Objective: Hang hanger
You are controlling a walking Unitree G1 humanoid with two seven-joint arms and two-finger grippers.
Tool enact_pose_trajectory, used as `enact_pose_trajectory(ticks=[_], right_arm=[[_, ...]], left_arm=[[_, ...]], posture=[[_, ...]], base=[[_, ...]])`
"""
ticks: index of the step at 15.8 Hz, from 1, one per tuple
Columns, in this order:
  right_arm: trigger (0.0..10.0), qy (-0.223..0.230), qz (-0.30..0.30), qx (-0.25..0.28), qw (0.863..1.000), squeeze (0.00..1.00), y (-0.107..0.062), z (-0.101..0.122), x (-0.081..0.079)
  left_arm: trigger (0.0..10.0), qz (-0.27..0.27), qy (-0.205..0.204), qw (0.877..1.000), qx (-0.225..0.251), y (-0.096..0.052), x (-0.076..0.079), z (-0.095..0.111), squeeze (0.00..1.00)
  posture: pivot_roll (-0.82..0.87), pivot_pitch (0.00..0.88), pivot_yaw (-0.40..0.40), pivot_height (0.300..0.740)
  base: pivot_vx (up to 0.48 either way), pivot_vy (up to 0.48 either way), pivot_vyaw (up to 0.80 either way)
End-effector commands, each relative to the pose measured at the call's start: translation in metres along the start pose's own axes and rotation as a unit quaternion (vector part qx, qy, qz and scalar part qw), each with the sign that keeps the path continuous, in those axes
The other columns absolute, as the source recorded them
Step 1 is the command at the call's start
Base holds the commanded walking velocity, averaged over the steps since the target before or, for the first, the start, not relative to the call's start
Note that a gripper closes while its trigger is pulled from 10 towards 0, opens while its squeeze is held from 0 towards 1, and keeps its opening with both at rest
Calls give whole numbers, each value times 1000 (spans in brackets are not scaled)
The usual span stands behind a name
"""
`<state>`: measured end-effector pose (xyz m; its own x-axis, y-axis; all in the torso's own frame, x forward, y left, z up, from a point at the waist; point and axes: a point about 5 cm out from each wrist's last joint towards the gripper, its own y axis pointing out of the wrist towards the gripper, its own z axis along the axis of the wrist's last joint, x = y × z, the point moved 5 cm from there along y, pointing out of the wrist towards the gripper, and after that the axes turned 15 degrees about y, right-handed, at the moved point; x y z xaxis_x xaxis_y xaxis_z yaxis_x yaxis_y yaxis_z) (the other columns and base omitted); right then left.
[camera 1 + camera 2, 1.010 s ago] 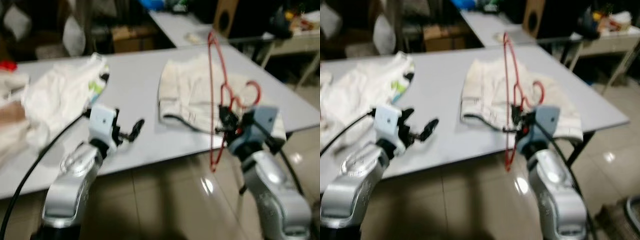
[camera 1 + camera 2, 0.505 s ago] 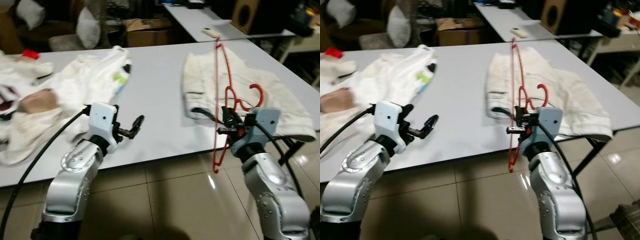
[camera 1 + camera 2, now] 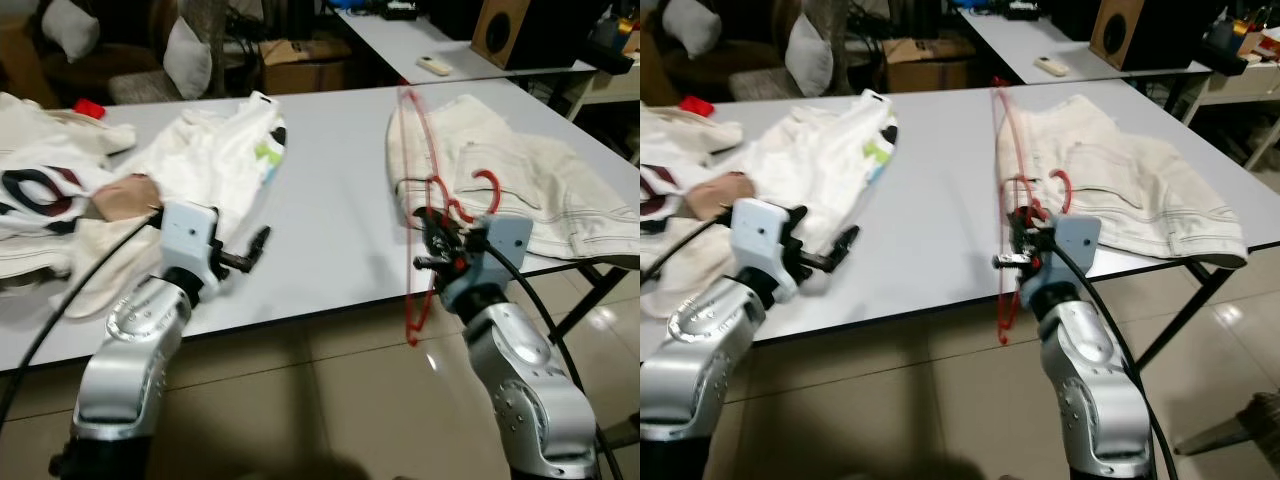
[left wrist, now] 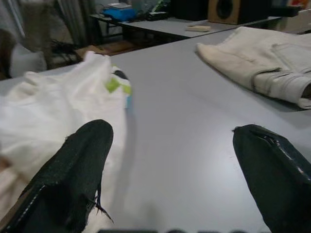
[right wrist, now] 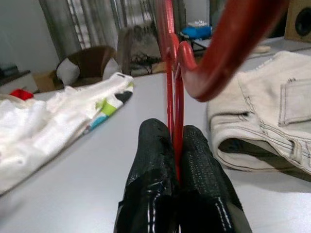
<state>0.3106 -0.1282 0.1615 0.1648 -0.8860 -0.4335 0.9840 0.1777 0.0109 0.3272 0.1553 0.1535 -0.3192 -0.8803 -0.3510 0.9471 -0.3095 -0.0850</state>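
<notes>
Your right gripper has its 2 fingers pinched tight on the red hanger, holding it upright at the near edge of the grey table, just in front of the folded beige trousers. Your left gripper is spread wide and holds nothing, over the table beside the white clothes on your left.
</notes>
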Motion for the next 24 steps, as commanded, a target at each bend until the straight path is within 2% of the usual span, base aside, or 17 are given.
enact_pose_trajectory(ticks=[1, 5, 6, 8, 10, 12, 15, 16, 20, 22, 24], right_arm=[[10000, 3, -19, 1, 1000, 0, -4, 1, 10], [10000, 3, -22, -2, 1000, 0, -4, 0, 13], [10000, 6, -27, -8, 1000, 0, -5, 0, 15], [10000, 0, -27, -13, 1000, 0, -8, -1, 17], [10000, -2, -35, -6, 999, 0, -6, -1, 22], [10000, 6, -27, 2, 1000, 0, -6, 2, 19], [10000, 23, -45, 17, 999, 0, -4, 4, 24], [10000, 45, -49, 11, 998, 0, -4, 2, 26], [10000, 40, -48, -2, 998, 0, -8, -6, 27], [10000, -9, -37, -26, 999, 0, -9, -15, 24], [10000, -19, -22, -33, 999, 0, -10, -18, 21]], left_arm=[[10000, -19, -5, 1000, 6, 5, 10, 4, 1000], [10000, -14, -8, 1000, 3, 10, 10, -1, 1000], [10000, -22, -12, 1000, 9, 10, 13, 3, 1000], [10000, -16, -12, 1000, 3, 8, 13, -2, 1000], [10000, -10, 5, 1000, 12, 10, 12, 0, 1000], [10000, -19, 9, 1000, 13, 11, 17, 2, 1000], [10000, -6, -9, 1000, 12, 11, 11, -2, 1000], [10000, -1, -24, 1000, 14, 11, 9, -3, 1000], [10000, 6, -10, 1000, 0, 5, 5, -11, 1000], [10000, 25, -6, 1000, -5, 5, 0, -15, 1000], [10000, 39, -10, 999, -13, 3, -3, -20, 1000]], posture=[[-57, 0, 31, 740], [-77, 0, 32, 740], [-79, 0, 27, 740], [-80, 0, 21, 740], [-72, 0, 22, 740], [-69, 0, 18, 740], [-71, 0, 24, 740], [-68, 0, 16, 740], [-74, 0, 21, 740], [-73, 0, 3, 740], [-65, 0, 0, 740]], base=[[0, 360, 0], [0, 357, 0], [0, 360, 0], [0, 358, -675], [0, -148, -788], [0, -480, -794], [0, -160, -194], [0, 0, 0], [0, 0, 0], [0, 0, 0], [148, 0, 0]])
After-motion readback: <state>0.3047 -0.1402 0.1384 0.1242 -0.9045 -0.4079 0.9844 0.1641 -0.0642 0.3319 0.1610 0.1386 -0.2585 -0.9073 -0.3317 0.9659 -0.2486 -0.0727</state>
